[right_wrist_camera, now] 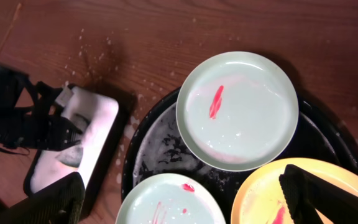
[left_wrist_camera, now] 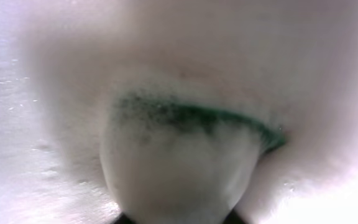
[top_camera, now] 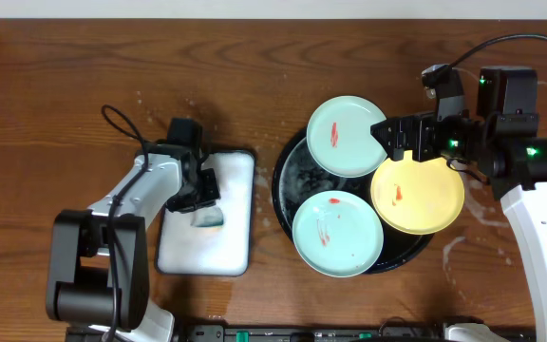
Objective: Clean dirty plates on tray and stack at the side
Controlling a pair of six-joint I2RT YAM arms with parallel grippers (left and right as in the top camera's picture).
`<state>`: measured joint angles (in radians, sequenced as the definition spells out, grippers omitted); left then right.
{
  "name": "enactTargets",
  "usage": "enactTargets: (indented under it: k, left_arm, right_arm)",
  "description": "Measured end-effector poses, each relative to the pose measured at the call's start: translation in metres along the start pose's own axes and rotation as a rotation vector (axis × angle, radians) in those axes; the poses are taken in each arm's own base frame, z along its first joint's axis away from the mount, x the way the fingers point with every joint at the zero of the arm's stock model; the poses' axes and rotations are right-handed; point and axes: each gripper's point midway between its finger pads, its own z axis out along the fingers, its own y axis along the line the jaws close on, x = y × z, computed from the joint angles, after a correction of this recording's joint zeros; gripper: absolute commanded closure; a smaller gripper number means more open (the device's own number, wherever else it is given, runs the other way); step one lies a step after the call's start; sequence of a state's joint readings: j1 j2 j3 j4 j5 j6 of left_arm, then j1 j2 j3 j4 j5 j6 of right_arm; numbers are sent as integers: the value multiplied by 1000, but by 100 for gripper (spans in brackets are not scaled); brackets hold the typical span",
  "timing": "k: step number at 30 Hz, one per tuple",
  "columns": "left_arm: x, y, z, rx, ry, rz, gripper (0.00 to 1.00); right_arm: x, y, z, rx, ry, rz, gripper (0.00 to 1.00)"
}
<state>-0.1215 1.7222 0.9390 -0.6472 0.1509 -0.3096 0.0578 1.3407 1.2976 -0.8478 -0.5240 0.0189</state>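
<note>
The black round tray [top_camera: 283,180] holds three plates. One mint green plate [top_camera: 348,135] with a red smear leans on its far rim. A second mint plate [top_camera: 337,233] with red smears lies at the front, and a yellow plate [top_camera: 418,195] with a small red smear lies at the right. My right gripper [top_camera: 394,141] is open and empty, above the gap between the far mint plate and the yellow plate. The right wrist view shows the tray [right_wrist_camera: 160,149], both mint plates [right_wrist_camera: 238,112] [right_wrist_camera: 166,202], the yellow plate [right_wrist_camera: 260,199] and the right gripper's spread fingers [right_wrist_camera: 185,199]. My left gripper [top_camera: 202,195] is shut on the sponge [left_wrist_camera: 179,162].
A white rectangular tray [top_camera: 231,171] with foam lies left of the black tray, with the sponge [top_camera: 209,218] in it; it also shows in the right wrist view [right_wrist_camera: 98,118]. White foam streaks [top_camera: 459,247] mark the wood at the right. The left wrist view is blurred by foam.
</note>
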Motion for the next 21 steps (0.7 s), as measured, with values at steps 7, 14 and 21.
enactTargets:
  k: [7, 14, 21]
  left_arm:
    - [9, 0, -4, -18, 56, 2, 92]
    - [0, -7, -41, -36, 94, -2, 93]
    - [-20, -19, -78, -21, 55, 12, 92]
  right_arm:
    - [-5, 0, 0, 0, -19, -10, 21]
    - [-11, 5, 3, 54, 14, -7, 31]
    - [-14, -36, 35, 192, 108, 68, 30]
